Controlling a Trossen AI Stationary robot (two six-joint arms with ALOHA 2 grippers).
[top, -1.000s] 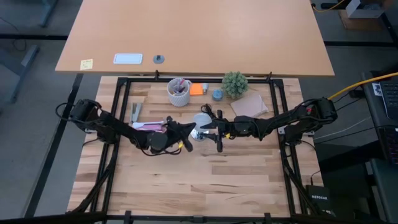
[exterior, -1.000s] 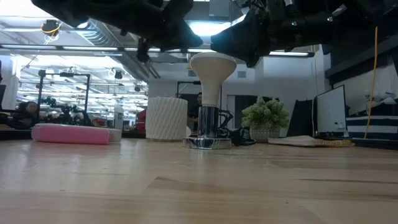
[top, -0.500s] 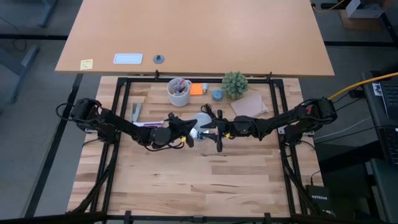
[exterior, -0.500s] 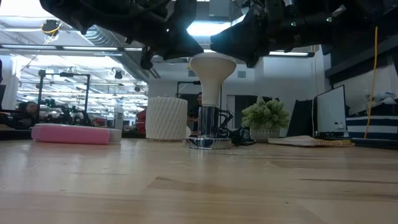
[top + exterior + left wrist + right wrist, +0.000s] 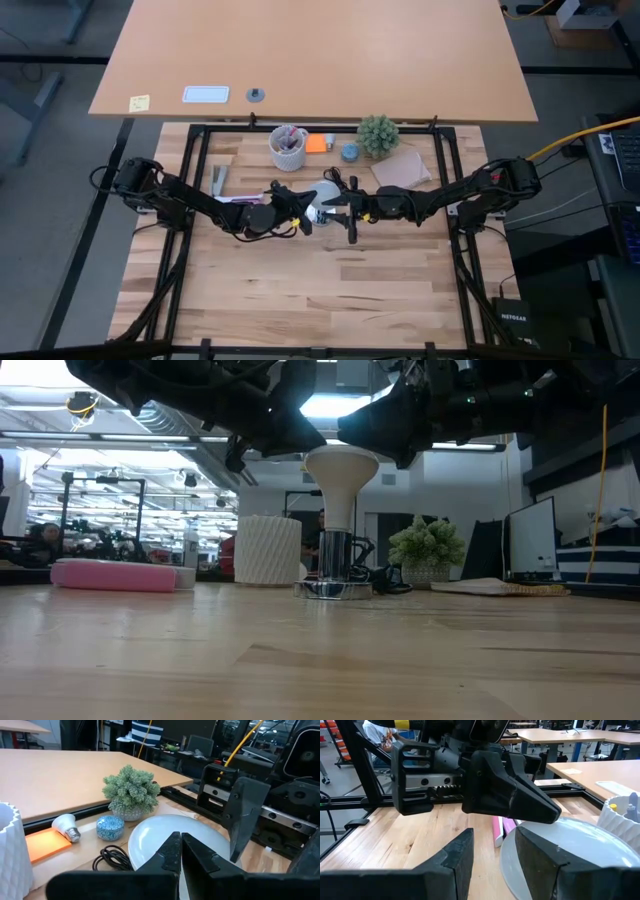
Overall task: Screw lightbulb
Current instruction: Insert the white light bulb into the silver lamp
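The lightbulb [image 5: 342,470], a white frosted globe, stands upright with its base in the silvery round fitting [image 5: 333,588] at mid-table. It also shows in the high view [image 5: 326,189]. My left gripper [image 5: 303,212] is shut, and its fingertips [image 5: 180,846] are just over the bulb's dome [image 5: 150,837], coming from the table's left. My right gripper [image 5: 338,208] is open and empty. It hovers level at the bulb's right side, with the dome [image 5: 580,855] beside one finger [image 5: 540,852]. My left gripper's shut fingertips [image 5: 172,845] stand at the left upper edge of the bulb's dome [image 5: 312,457], coming level from the table's left. I cannot tell whether they touch it. The bulb stays upright in the fitting.
A white ribbed cup of pens [image 5: 288,148], an orange note [image 5: 317,143], a small spare bulb [image 5: 66,825], a blue dish [image 5: 349,152] and a plant [image 5: 378,133] stand behind the fitting. A pink object [image 5: 240,201] lies left, a tan pad [image 5: 402,168] right. A black cord [image 5: 112,857] trails from the fitting.
My left gripper has barely moved, staying close to the bulb's dome, and has stayed shut. The bulb and the fitting have stayed in place.
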